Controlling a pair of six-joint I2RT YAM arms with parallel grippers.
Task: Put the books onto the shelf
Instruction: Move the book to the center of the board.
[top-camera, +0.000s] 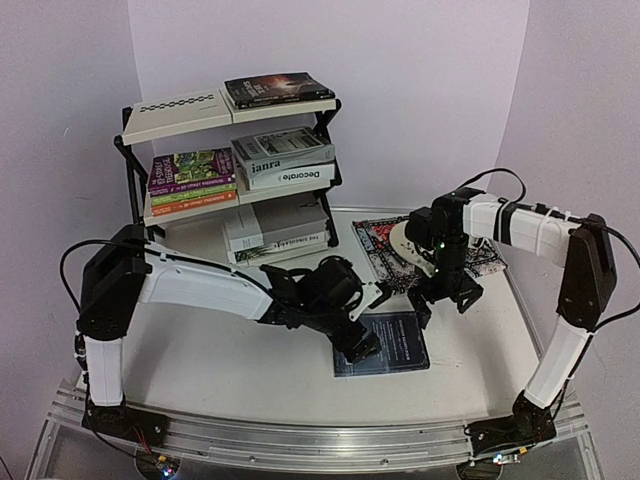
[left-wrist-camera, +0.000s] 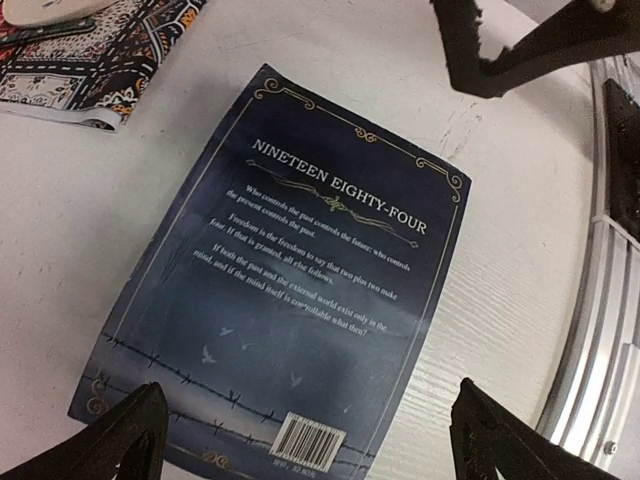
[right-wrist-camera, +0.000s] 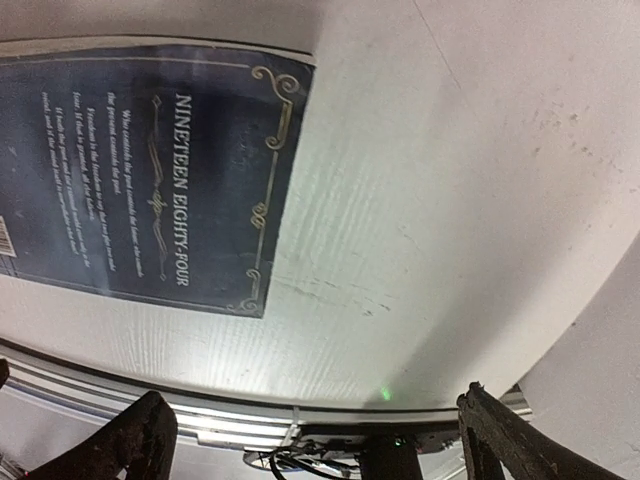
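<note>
Flat dark-blue paperback book (left-wrist-camera: 290, 290) under left gripper (left-wrist-camera: 305, 428), jaws apart, seemingly poised for pickup; right gripper (right-wrist-camera: 320, 432) beside, jaws apart, empty.

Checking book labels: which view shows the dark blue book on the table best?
Left wrist: the dark blue book nearly fills it, title and barcode visible. Right wrist crops the cover. Top external shows it small, partly behind the left tool.

- Left arm (top-camera: 200, 285): white link shells, black joint housings; a black cable loops behind the jaws.
- Right arm (top-camera: 520, 225): same colours; black cable along the link, green lights above the jaws.
- Left gripper (left-wrist-camera: 310, 440), right gripper (right-wrist-camera: 325, 445): matte black, wedge-shaped fingers.
</note>
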